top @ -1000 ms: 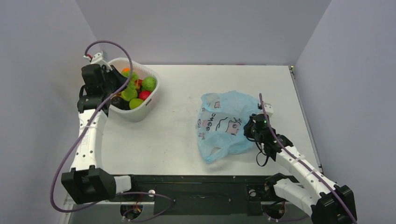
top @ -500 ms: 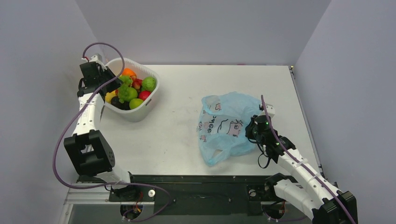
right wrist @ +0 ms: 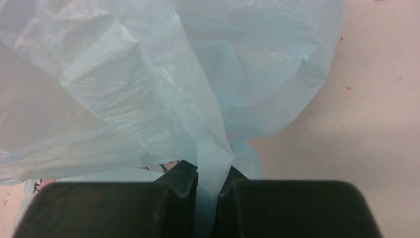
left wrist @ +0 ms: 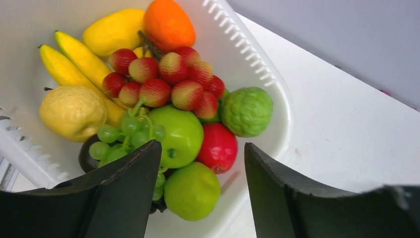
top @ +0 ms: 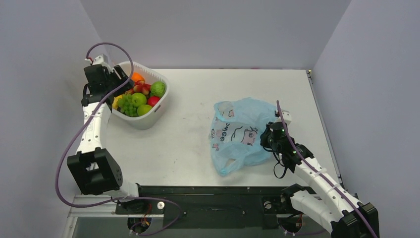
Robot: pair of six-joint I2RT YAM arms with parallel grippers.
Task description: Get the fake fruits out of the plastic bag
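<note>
Ahead of the black left gripper (left wrist: pixel 200 148), the white basket (left wrist: pixel 257 64) shows an orange fruit (left wrist: pixel 168 22), a red lychee bunch (left wrist: pixel 168 82) blushed yellow-green and a green grape bunch (left wrist: pixel 124 134), while at the black right gripper (right wrist: pixel 210 171) the translucent light-blue plastic bag (top: pixel 233 148) carries dark print with pink patches.

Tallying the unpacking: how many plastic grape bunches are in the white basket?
1: a green plastic grape bunch, just nearside of the red plastic lychee bunch at the white basket's middle. More could be buried.

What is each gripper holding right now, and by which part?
Right gripper: pinching a gathered fold at the edge of the plastic bag. Left gripper: open over the white basket, holding nothing.
</note>
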